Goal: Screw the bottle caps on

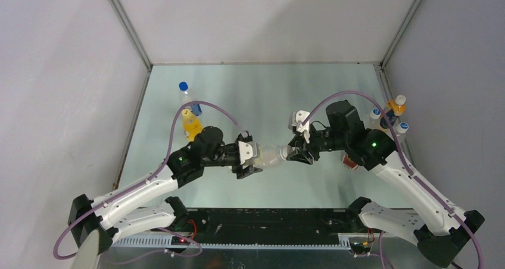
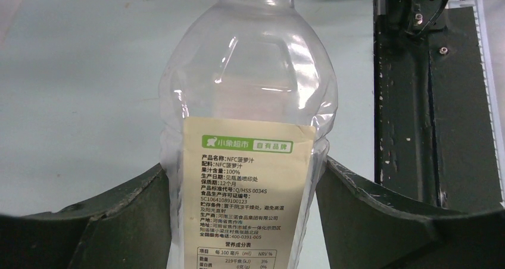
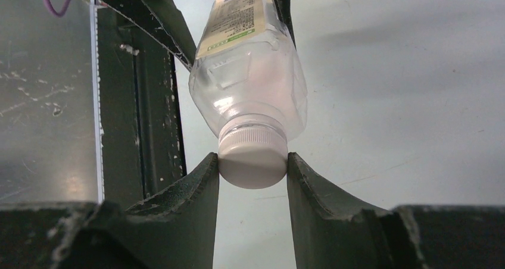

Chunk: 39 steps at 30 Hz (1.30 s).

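One empty bottle (image 2: 250, 72), white cap (image 3: 251, 159)

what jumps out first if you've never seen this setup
Over the middle of the table, a clear bottle is held sideways between the two arms. The left hand clamps its labelled body, while the right hand pinches the white cap sitting on its neck. An orange drink bottle stands behind the left arm.
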Available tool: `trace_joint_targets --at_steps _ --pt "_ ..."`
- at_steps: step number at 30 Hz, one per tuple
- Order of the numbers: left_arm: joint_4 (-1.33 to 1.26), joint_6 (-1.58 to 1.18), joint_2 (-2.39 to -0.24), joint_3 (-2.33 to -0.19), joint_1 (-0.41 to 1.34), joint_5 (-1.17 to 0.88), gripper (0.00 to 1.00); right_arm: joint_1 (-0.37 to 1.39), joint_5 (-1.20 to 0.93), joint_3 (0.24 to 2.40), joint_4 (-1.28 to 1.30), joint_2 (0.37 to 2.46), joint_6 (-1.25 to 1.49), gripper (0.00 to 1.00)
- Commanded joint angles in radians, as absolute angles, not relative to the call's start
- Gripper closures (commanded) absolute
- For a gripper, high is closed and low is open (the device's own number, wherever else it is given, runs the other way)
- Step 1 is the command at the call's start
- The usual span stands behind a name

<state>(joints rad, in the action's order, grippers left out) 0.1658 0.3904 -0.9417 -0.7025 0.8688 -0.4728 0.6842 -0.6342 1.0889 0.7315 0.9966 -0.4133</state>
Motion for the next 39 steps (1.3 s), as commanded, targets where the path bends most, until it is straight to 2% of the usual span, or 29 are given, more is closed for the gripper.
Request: trace_joint_targets --at_steps 1,7,14,25,32,34,39 --pt "-0.116 0.376 -0.897 -0.744 0.876 -0.490 1.00 0.680 -0.720 1.073 0.682 1.000 -0.320 1.00" --pt "-0.138 0.408 -0.906 -0.755 0.905 -0.446 1.00 0.661 -0.713 1.080 0.697 1.032 -0.176 1.00" --pt "-0.264 0.449 -0.917 -0.723 0.951 -0.312 1.00 0.575 -0.696 1.096 0.668 1.099 0.194 1.00" --pt "-0.474 0.546 -0.962 -0.656 1.072 -0.075 1.00 0.548 -0.528 1.048 0.595 1.108 0.697 1.00" --pt "-0.591 0.602 -1.022 -0.590 1.150 0.120 1.00 0.548 -0.457 1.027 0.580 1.107 0.842 0.98" --pt "-0.588 0.591 -1.028 -0.579 1.152 0.138 1.00 0.548 -0.430 1.027 0.571 1.090 0.842 0.92" --pt "-0.486 0.512 -1.030 -0.563 1.112 0.089 1.00 0.546 -0.414 1.027 0.484 1.026 0.765 0.57"
